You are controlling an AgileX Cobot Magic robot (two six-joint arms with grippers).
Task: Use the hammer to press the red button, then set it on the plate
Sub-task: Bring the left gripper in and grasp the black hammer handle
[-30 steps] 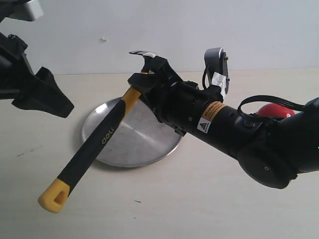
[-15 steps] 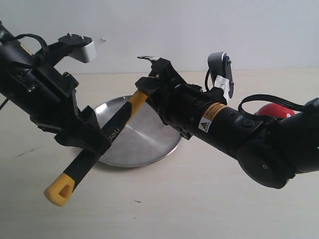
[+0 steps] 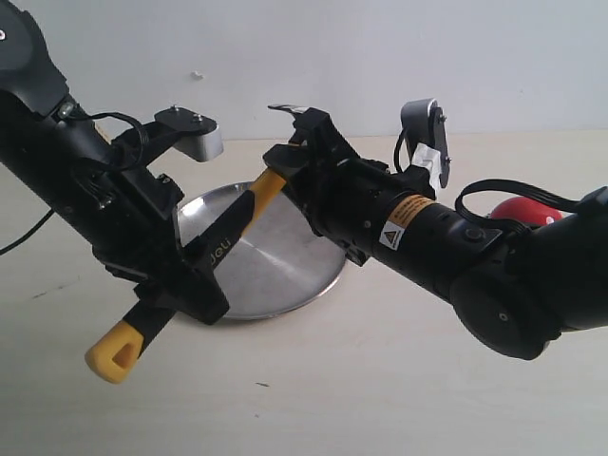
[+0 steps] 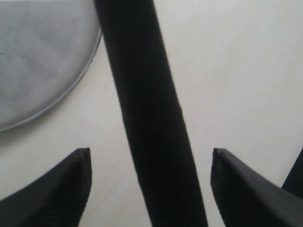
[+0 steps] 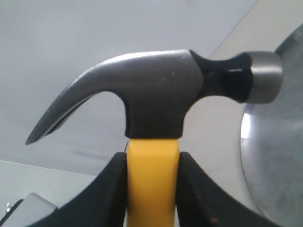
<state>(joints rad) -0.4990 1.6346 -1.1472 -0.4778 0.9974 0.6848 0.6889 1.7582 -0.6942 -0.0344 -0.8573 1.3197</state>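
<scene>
Your right gripper (image 5: 152, 163) clamps the hammer (image 5: 161, 94) below its head, left gripper (image 4: 150, 156) wide around the handle: not yet on the plate (image 3: 285, 275) at mid-desk (image 3: 380, 389); whether the button (image 3: 525, 210) by the right edge was pressed, unclear.

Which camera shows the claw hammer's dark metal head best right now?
The right wrist view: the hammer's dark metal head shows whole, claw to striking face, above the right gripper clamping the yellow neck. The exterior view shows only its claw tip. The left wrist view shows just the black handle.

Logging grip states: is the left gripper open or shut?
Open. The left gripper straddles the hammer handle, with gaps either side.
</scene>
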